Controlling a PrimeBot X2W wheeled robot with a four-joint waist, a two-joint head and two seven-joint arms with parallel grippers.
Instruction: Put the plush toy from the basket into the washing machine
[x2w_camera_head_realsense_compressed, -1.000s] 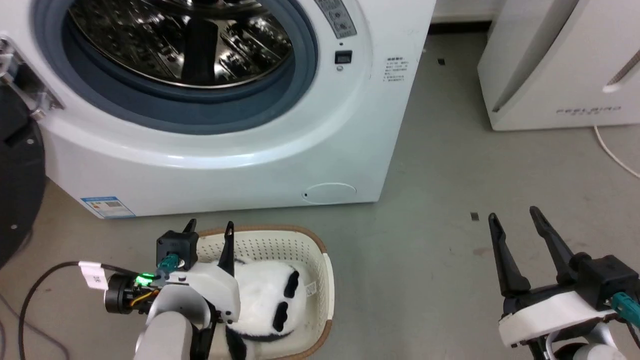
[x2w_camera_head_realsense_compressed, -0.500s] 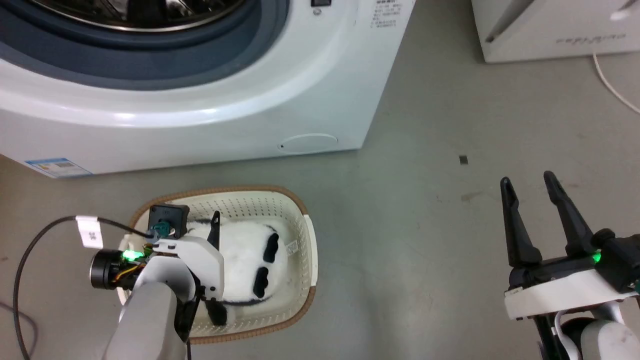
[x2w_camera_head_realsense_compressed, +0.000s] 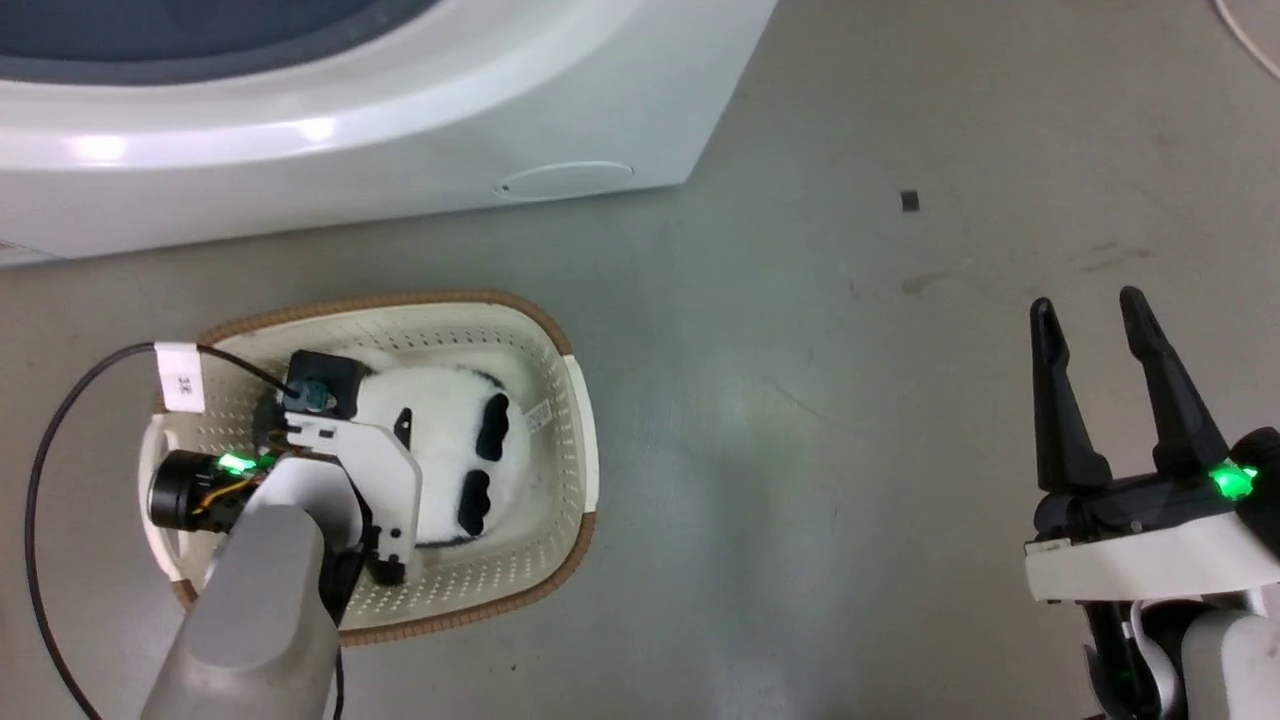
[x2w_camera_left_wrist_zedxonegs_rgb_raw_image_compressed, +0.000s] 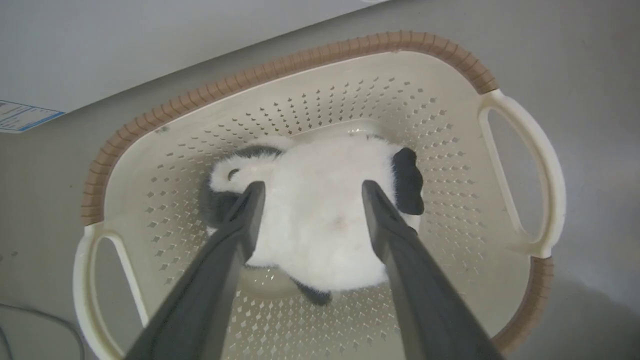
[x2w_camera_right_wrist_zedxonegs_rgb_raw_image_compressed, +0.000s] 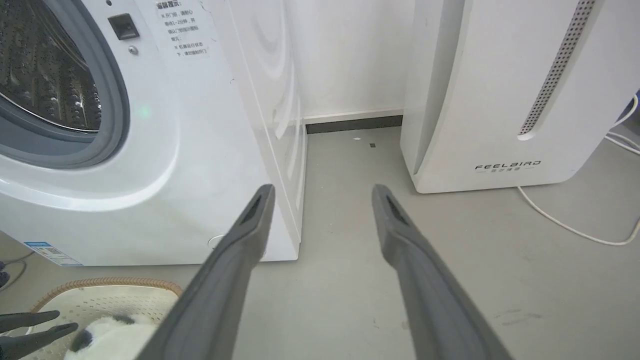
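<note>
**Left claw astride panda in basket; right claw idle**

Left wrist view: the left gripper (x2w_camera_left_wrist_zedxonegs_rgb_raw_image_compressed: 311, 186) is open wide, and its 2 dark fingers (x2w_camera_left_wrist_zedxonegs_rgb_raw_image_compressed: 235, 235) straddle the plush toy (x2w_camera_left_wrist_zedxonegs_rgb_raw_image_compressed: 315, 240), 1 on each flank of the white body. The fingertips overlap the fur at about mid-body. I cannot tell whether the pads press the fur or only lie alongside it. The claw is not closed on anything.

The plush toy lies on the bottom of the basket (x2w_camera_left_wrist_zedxonegs_rgb_raw_image_compressed: 300, 60), roughly centred. 1 black patch shows at its right edge in this view, a dark patch sits behind the left finger, and a small black bit pokes out below the body. Perforated basket wall is visible all round the toy. The basket has 2 cut-out handles.

Head view: the basket sits on the grey floor (x2w_camera_head_realsense_compressed: 800, 450), near the lower front of the washing machine (x2w_camera_head_realsense_compressed: 400, 120) but apart from it. A black cable (x2w_camera_head_realsense_compressed: 60, 430) with a white tag loops off the left wrist.

The right gripper (x2w_camera_head_realsense_compressed: 1086, 300) hangs over bare floor, well apart from the basket on the robot's right. Its fingers are spread and hold nothing.

Right wrist view: the washing machine's port is open, showing the grey gasket and the steel drum. A white FEELBIRD appliance (x2w_camera_right_wrist_zedxonegs_rgb_raw_image_compressed: 475, 100) stands beside the machine, with a white cord (x2w_camera_right_wrist_zedxonegs_rgb_raw_image_compressed: 565, 227) on the floor by it.
</note>
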